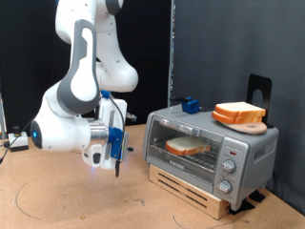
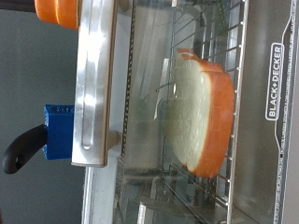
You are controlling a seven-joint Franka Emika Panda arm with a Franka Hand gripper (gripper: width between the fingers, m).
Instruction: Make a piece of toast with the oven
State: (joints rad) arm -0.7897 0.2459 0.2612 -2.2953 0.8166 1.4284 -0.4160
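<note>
Hung in the air at the exterior view's left, white arm (image 1: 81,72) bent sharply at the elbow and folded down. Wrist turned so the gripper (image 1: 115,164) pointed nearly sideways, toward the oven at the view's right. Blue-trimmed fingers (image 1: 118,153) touched nothing, held nothing. Showed no fingers in the wrist view.

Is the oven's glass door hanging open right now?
No, the oven has its glass door upright and shut, and the piece of toast shows behind it on the rack.
</note>
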